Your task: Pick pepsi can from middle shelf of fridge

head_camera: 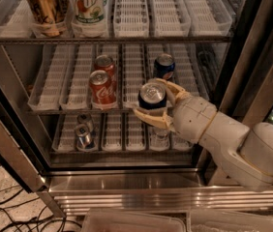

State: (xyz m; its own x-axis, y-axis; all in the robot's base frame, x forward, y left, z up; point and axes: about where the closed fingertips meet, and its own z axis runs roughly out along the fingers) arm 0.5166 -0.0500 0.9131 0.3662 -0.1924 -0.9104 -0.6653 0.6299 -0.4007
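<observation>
My gripper [153,100] is shut on a dark blue pepsi can [152,95] with a silver top. I hold it in front of the middle shelf [78,76], just past the shelf's front edge and slightly tilted. One tan finger [171,87] is around the can's far side, the other across its near side. A second dark blue can [164,65] stands further back on the same shelf. The fridge [127,185] is open, with a stainless base.
Two red Coca-Cola cans [101,88] stand in a lane left of my gripper. A gold can [42,4] and a green-white can [89,4] stand on the top shelf. Small cans [84,129] lie on the lower shelf. The door frame [267,57] is at right. Cables [1,211] lie on the floor.
</observation>
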